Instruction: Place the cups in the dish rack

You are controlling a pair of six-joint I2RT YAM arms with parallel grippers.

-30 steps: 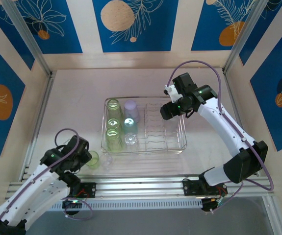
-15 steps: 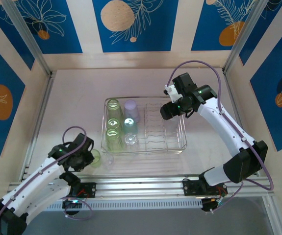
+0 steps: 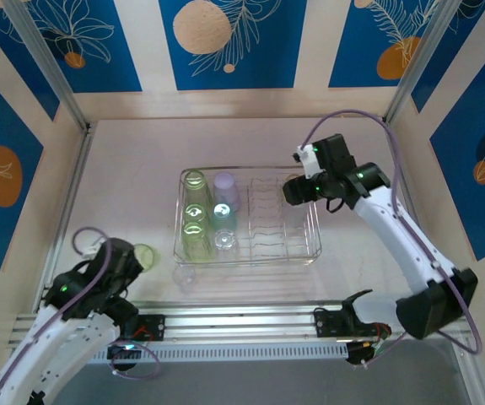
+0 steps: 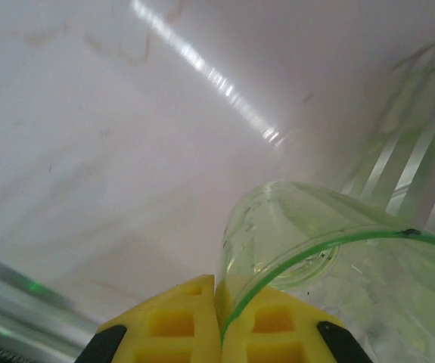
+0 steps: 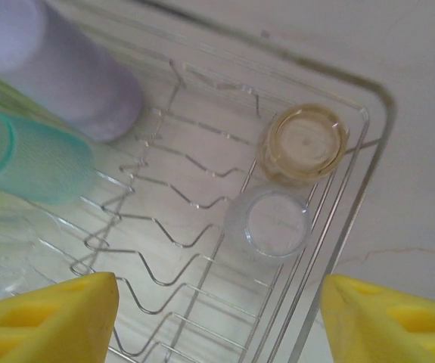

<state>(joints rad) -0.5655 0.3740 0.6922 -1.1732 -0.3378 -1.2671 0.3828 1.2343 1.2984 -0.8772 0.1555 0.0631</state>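
Green cup [image 4: 308, 227]: note its rim pinched by the left gripper [image 4: 217, 291], left of the dish rack [image 3: 263, 262]; right gripper [image 3: 296, 191] wide above it.

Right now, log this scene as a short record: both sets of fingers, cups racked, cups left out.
left fingers: shut on a green cup at its rim
right fingers: open, empty, above the dish rack
racked, left side: three green cups, lilac cup, teal cup, clear cup
racked, far right corner: amber cup, second clear cup
left out: loose clear cup on the table before the rack
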